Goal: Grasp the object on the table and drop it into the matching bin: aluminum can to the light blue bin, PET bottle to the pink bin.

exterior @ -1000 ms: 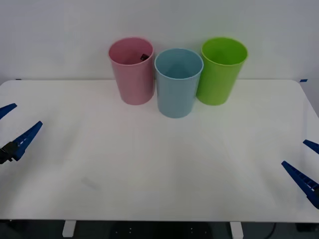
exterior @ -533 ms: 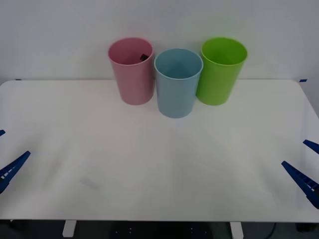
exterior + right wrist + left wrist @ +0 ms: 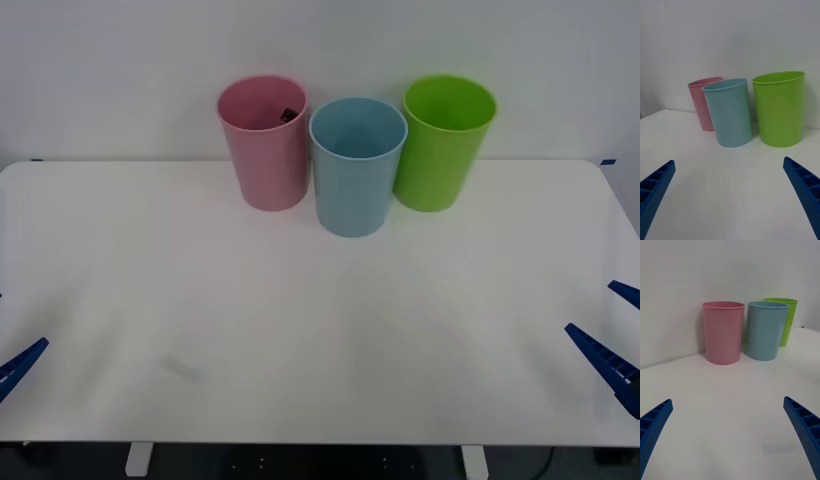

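- We see the PET bottle (image 3: 287, 115) only as a small dark cap just under the right rim of the pink bin (image 3: 265, 145); it sits inside the matching bin, so we judge the drop done.
- The light blue bin (image 3: 357, 168) stands just beside the pink one, and a lime green bin (image 3: 445, 143) on its other side; both look empty from above.
- The table (image 3: 320, 330) carries nothing loose in front of the bins.
- Change noted: the left gripper (image 3: 12, 345) has slid back and down along the left table edge over the last second, leaving one blue finger in the front view. We read this as a retreat to rest.
- Left wrist view: left gripper (image 3: 730, 438) spread wide, fingers at both corners, nothing held, aimed at the bins from well apart.
- Right gripper (image 3: 612, 330) has not shifted; it waits at the right table edge, likewise wide apart and empty.
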{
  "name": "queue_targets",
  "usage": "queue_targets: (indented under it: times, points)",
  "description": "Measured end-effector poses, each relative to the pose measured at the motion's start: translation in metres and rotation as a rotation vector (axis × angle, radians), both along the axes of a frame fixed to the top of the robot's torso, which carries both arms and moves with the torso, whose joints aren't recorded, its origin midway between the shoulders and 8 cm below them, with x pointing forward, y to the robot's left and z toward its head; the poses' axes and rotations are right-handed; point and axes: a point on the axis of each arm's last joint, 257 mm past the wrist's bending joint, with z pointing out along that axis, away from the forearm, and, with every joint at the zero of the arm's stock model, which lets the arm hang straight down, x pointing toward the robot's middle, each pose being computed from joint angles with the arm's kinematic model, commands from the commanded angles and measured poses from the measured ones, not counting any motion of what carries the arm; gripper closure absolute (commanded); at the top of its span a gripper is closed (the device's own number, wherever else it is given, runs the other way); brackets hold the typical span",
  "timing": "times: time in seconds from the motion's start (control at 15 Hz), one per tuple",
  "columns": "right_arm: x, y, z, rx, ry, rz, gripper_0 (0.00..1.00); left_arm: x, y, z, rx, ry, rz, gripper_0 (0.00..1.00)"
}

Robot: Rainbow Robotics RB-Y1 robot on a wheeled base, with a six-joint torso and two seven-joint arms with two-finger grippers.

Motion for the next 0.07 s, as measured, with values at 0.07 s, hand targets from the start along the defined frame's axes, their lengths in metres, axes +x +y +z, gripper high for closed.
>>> queue_targets:
  times: [0.07]
  points:
    - [0.0, 0.0, 0.0, 0.0, 0.0, 0.0, 0.0, -0.0003, -0.0001, -0.0005, 0.0, 0.002, -0.001, 0.0]
